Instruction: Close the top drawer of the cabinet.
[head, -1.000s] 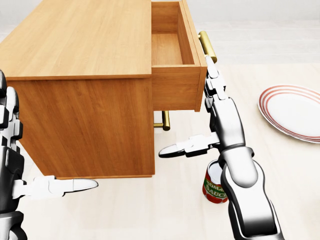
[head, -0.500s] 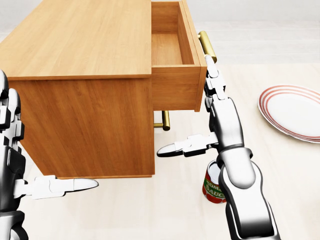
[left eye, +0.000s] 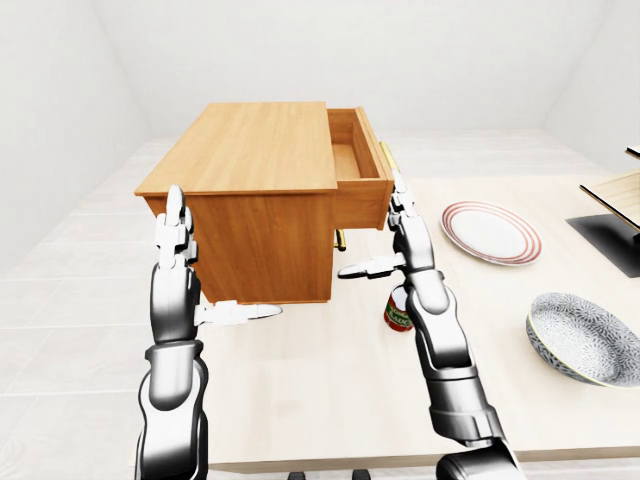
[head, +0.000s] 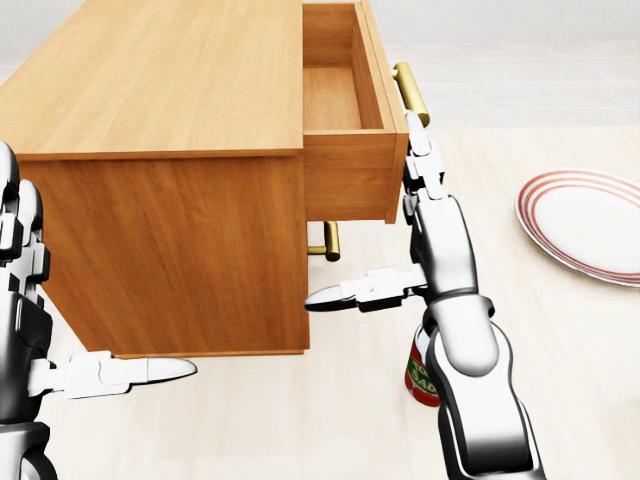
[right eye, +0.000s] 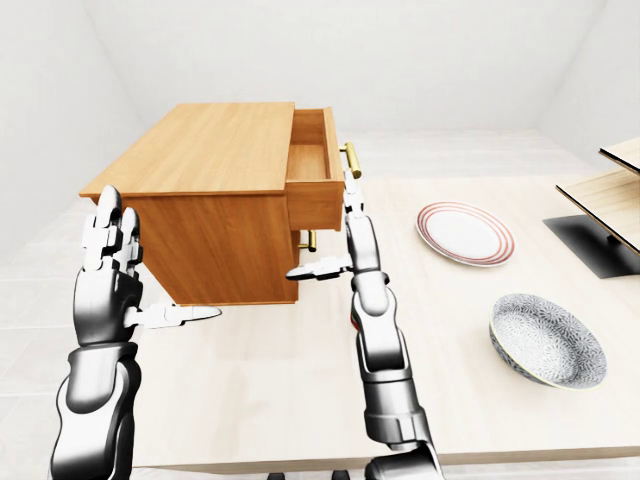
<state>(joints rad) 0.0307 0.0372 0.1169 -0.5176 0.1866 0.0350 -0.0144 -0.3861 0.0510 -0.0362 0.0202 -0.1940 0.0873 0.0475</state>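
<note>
The top drawer (head: 352, 110) sits in the upper middle of the head view, pulled well out of the cabinet (head: 160, 170) toward the right of the frame, its bare wooden floor in plain sight. So the closing is not done: most of the drawer's travel looks to be left.

The right hand (head: 420, 170) stands upright at the drawer's front panel, just below the brass handle (head: 410, 92) at the upper middle of that view. Its long fingers (head: 417, 140) are straight and held together, pointing up along the panel, while the thumb (head: 350, 293) juts out to the left under the drawer. Nothing is gripped. The fingers appear to lie against or just beside the panel (the head view cannot settle whether there is real contact). This looks like the start of a flat-handed push, with the drawer due to slide left in the frame into the cabinet.

The left hand (left eye: 174, 240) is raised at the left of the left-eye view, beside the cabinet's near corner, fingers straight and together, thumb (head: 120, 372) stretched out to the right, holding nothing and taking no visible part in the job.

A second brass handle (head: 329, 241) shows below, on a lower drawer that is shut. A tomato sauce can (head: 420, 370) stands on the table (head: 330, 420) behind the right forearm, near the bottom middle, and a striped plate (head: 585, 225) lies at the right edge.
</note>
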